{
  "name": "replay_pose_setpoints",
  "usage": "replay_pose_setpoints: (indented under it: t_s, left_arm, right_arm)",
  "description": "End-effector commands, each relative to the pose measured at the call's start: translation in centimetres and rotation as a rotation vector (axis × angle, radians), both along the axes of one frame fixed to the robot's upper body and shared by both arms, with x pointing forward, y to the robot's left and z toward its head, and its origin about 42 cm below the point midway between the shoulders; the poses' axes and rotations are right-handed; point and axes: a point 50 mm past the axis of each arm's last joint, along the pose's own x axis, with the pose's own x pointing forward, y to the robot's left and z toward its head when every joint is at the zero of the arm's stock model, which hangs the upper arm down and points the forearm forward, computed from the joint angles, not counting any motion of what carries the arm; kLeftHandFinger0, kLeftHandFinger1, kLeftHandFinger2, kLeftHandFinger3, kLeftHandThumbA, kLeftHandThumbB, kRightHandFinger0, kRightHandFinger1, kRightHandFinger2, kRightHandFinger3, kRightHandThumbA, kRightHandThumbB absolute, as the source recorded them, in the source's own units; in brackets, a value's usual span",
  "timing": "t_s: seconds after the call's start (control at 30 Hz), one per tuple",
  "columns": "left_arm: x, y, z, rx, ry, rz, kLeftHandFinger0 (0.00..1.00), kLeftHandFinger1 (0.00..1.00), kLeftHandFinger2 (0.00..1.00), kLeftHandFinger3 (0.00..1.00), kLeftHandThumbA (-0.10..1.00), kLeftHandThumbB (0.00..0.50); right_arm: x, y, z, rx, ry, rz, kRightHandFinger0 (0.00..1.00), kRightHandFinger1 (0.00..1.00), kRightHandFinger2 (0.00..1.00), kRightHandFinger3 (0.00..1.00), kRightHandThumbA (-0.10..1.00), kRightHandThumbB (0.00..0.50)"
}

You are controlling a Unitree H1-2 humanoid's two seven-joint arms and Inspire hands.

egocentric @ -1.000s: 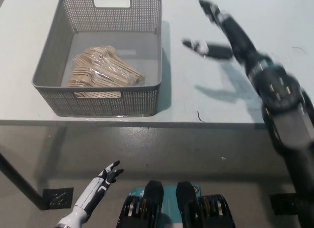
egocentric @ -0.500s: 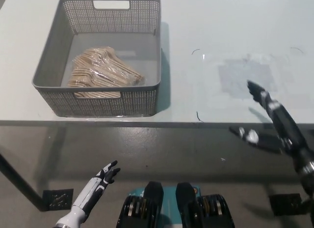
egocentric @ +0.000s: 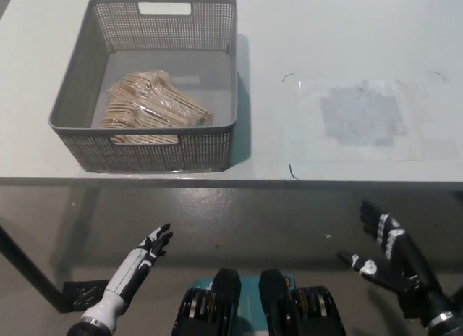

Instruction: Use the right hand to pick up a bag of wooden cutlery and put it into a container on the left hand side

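right hand (egocentric: 394,256) has dropped from above the table (egocentric: 347,148) to below its front edge, fingers spread, empty. bag (egocentric: 152,104) lies inside the basket (egocentric: 235,61). left hand (egocentric: 141,253) rests low, fingers apart, empty. task looks done.

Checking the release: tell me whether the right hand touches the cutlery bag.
Apart. Head view: right hand hangs below the table edge; cutlery bag lies inside the basket.

Robot lab test bench, I'd say: plain white table (egocentric: 347,32) before me, grey perforated basket (egocentric: 163,153) at 11 o'clock, clear sheet with a grey patch (egocentric: 359,117) at 1 o'clock, smooth grey floor (egocentric: 239,227) underneath.
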Motion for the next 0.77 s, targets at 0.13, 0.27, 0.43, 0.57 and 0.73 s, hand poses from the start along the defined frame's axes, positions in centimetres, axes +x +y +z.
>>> replay_pose_setpoints:
  t_s: [0.13,0.27,0.43,0.57,0.73]
  left_arm:
    - [1.0,0.2,1.3,-0.048,-0.075,0.044,1.00,1.00,1.00,1.00,1.00,0.328]
    - [1.1,0.2,1.3,-0.046,-0.076,0.045,1.00,1.00,1.00,1.00,1.00,0.339]
    - [1.0,0.1,1.2,-0.048,-0.072,0.048,1.00,1.00,1.00,1.00,1.00,0.337]
    - [0.8,0.2,1.0,-0.054,-0.067,0.053,1.00,1.00,1.00,1.00,1.00,0.324]
    - [0.6,0.2,1.0,-0.045,-0.069,0.049,1.00,1.00,1.00,1.00,1.00,0.327]
  right_arm:
    - [1.8,1.4,0.6,-0.009,-0.037,0.053,1.00,1.00,1.00,1.00,0.97,0.273]
    - [2.0,1.4,0.6,-0.020,-0.015,0.058,1.00,1.00,1.00,1.00,0.94,0.237]
    - [2.3,1.2,0.6,-0.041,-0.006,0.073,1.00,1.00,1.00,1.00,0.92,0.196]
    - [2.5,1.3,0.5,-0.040,0.005,0.091,1.00,1.00,1.00,1.00,0.90,0.217]
    - [2.5,1.2,0.4,-0.059,0.015,0.106,1.00,1.00,1.00,1.00,0.90,0.247]
